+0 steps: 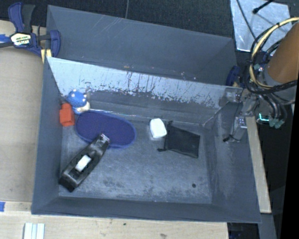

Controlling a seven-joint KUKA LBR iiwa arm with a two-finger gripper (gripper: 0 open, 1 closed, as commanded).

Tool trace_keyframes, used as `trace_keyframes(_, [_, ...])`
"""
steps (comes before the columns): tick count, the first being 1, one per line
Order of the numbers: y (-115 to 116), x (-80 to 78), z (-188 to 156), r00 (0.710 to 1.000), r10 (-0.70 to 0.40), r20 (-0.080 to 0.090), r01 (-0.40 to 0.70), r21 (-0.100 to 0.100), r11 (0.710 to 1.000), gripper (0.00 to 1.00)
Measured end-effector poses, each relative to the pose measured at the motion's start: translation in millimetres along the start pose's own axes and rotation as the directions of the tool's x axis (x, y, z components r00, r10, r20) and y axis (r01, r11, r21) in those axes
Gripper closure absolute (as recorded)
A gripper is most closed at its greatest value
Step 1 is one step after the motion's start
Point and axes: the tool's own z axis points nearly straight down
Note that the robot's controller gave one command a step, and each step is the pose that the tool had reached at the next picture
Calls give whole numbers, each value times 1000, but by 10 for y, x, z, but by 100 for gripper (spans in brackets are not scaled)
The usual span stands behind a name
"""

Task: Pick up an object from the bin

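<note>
The robot's gripper [236, 122] hangs at the right side of the grey metal bin [147, 183], over the sloping right wall near the back corner, with the arm [288, 52] and its cables reaching in from the right. Whether the gripper is open or closed cannot be told from this angle. The loose things lie on the bin floor, all apart from the gripper. Nearest to it is a flat black pouch [183, 142] towards the back, with a small white block [157, 128] just beside the pouch on its left. Farther left lies a blue oval pad [107, 129], and a black tape dispenser [84, 162] sits tilted in front of it, its top end touching the pad's edge. In the back left corner, an orange block [66, 115] stands beside a small blue and white ball [77, 98]
</note>
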Motion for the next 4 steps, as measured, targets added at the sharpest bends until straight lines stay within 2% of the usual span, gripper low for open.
trace_keyframes(1, [502,293,1187,973,232,-1,-232,-1,973,0])
trace_keyframes(2, [322,244,1497,999,34,2,-34,0,999,0])
trace_keyframes(3, [325,233,1480,999,32,6,-32,1,999,100])
trace_keyframes(4, [420,209,508,1000,11,15,-11,2,1000,100])
